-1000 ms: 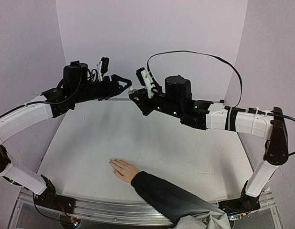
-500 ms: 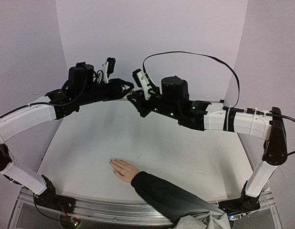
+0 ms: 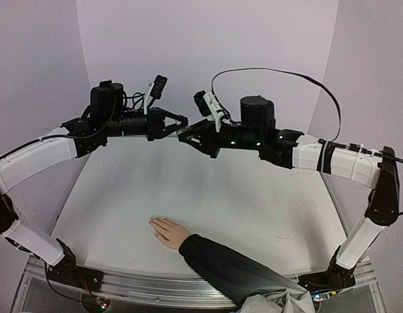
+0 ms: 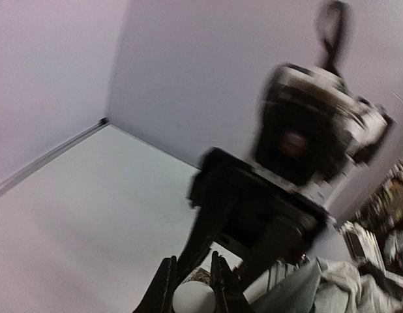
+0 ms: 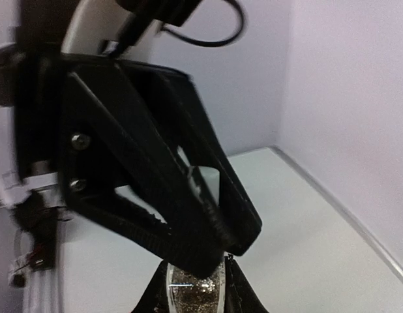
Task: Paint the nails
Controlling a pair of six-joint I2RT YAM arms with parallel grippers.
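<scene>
Your left pincer (image 3: 182, 122) is clamped on the white cap (image 4: 192, 298). Your right pincer (image 3: 183, 134) grips the glitter bottle (image 5: 195, 288) under that cap. The two meet tip to tip, raised over the far side of the tabletop (image 3: 253, 195). The hand (image 3: 167, 231) lies flat near the front edge, well apart from both. Its nails (image 3: 153, 223) are too small to resolve.

table (image 3: 253, 195): white, matte
walls (image 3: 208, 39): pale lilac, on three sides of the table
rail (image 3: 156, 285): metal, along the table's near edge
sleeve (image 3: 227, 267): dark grey, lying across the near edge
bottle (image 5: 194, 290): clear glass, glitter inside
cap (image 4: 194, 297): white, rounded
</scene>
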